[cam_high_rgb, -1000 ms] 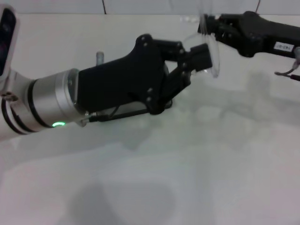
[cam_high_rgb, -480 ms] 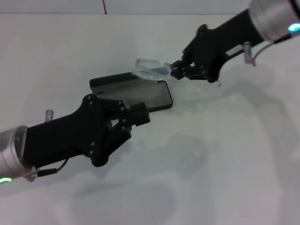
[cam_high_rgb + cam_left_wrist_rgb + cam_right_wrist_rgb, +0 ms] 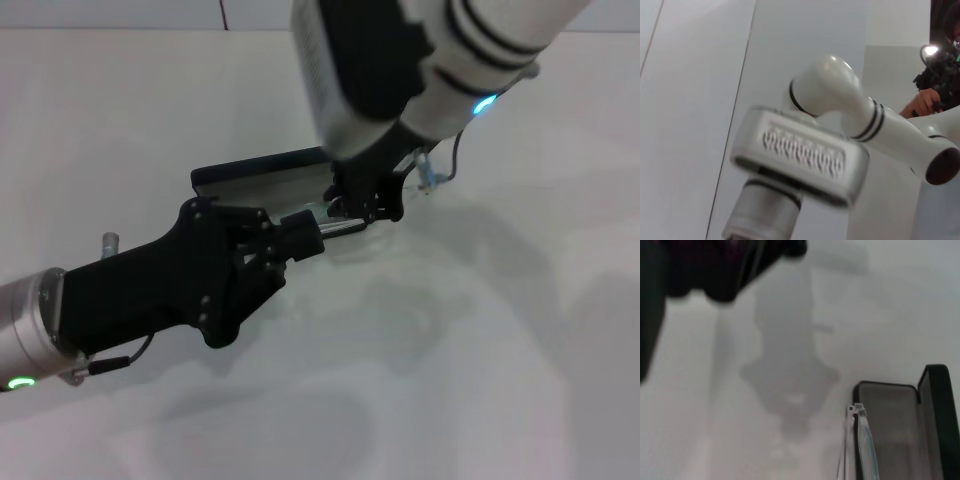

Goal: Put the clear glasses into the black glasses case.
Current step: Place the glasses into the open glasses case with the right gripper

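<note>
The black glasses case (image 3: 250,172) lies open on the white table, its lid standing up at the far side. My right gripper (image 3: 365,200) hangs over the case's right end, shut on the clear glasses. In the head view the right arm hides most of them. The right wrist view shows the clear glasses (image 3: 862,440) edge-on at the rim of the case (image 3: 887,430), over its grey lining. My left gripper (image 3: 305,232) sits at the case's front edge, close to the right gripper.
The big white right arm (image 3: 400,60) reaches down from the top and covers the table's far middle. In the left wrist view that white arm (image 3: 840,105) fills the picture, with a person at the far edge. White table (image 3: 480,350) spreads all around the case.
The right arm has swung in from the right and come down over the case with the glasses. The left gripper has edged slightly toward the case's front.
</note>
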Action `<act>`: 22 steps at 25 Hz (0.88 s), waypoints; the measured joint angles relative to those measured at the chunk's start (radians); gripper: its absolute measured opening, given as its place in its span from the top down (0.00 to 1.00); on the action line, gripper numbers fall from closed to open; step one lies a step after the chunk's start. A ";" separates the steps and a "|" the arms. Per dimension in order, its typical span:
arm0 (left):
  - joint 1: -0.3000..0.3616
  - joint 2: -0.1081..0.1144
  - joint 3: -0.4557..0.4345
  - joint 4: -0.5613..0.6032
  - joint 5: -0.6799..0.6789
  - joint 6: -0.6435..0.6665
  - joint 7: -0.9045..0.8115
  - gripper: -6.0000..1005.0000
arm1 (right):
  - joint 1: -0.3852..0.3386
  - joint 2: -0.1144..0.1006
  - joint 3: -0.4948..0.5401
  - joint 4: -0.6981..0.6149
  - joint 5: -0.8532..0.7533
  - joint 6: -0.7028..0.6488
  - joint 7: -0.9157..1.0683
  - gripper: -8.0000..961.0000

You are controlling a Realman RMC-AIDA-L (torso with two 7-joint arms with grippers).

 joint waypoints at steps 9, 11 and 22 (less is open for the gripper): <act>-0.010 0.001 -0.016 -0.001 0.003 0.004 -0.009 0.95 | -0.076 -0.001 -0.249 -0.017 -0.059 0.289 0.097 0.92; -0.014 0.001 -0.016 -0.001 0.003 0.002 -0.009 0.95 | -0.101 -0.002 -0.271 -0.017 -0.060 0.339 0.098 0.92; -0.027 0.002 -0.027 -0.004 -0.004 -0.005 -0.013 0.95 | -0.193 -0.001 -0.370 -0.044 -0.098 0.542 0.090 0.92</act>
